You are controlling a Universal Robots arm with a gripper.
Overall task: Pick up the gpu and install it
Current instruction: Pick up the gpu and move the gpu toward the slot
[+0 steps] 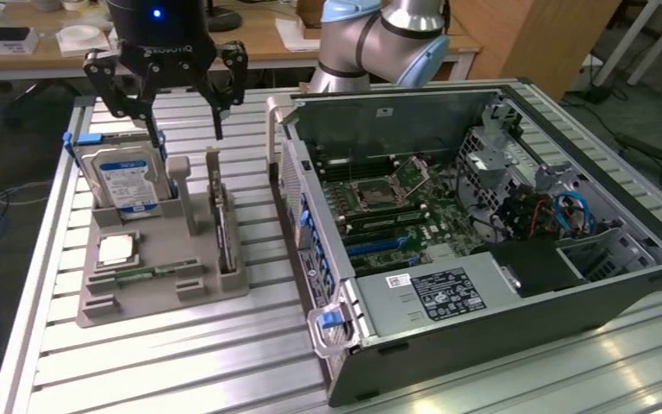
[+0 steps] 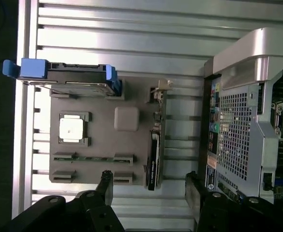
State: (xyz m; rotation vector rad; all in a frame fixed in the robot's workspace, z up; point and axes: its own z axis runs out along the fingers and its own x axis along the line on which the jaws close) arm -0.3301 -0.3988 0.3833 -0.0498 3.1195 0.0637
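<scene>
Grey plastic tray (image 1: pixel 159 297) on a slatted aluminium table (image 1: pixel 193 362), as we see it in the exterior view. The tray sits toward that view's left, beside an opened computer case (image 1: pixel 481 285) with its motherboard (image 1: pixel 395 207) exposed. The gpu (image 1: pixel 225 228) stands on its long edge in a slot along the tray's case-side border, a thin dark card seen nearly edge-on. A blue-labelled hard drive (image 1: pixel 124 177) stands upright at the tray's far end. A square processor chip (image 1: pixel 116 250) and a small green memory stick (image 1: pixel 147 274) lie nearer to us. The gripper (image 1: pixel 185 129) hovers above the tray's far end with its two black fingers spread wide and nothing between them. It is apart from every part.

Looking down in the wrist view, we see the gpu (image 2: pixel 153 154) as a narrow black strip along the tray edge nearest the case. The strip runs roughly midway between the gripper's (image 2: pixel 148 181) parted fingers, well below them and untouched.

We judge the card to be light and stiff, but fragile. It is a bare circuit board with small components on it and a connector edge seated down in the slot. The sensible hold looks to be across its thin width, pinching the two flat faces near the upper edge and about mid-length. Because the card is so slim and smooth, an off-centre pinch could let it pivot or slip.
</scene>
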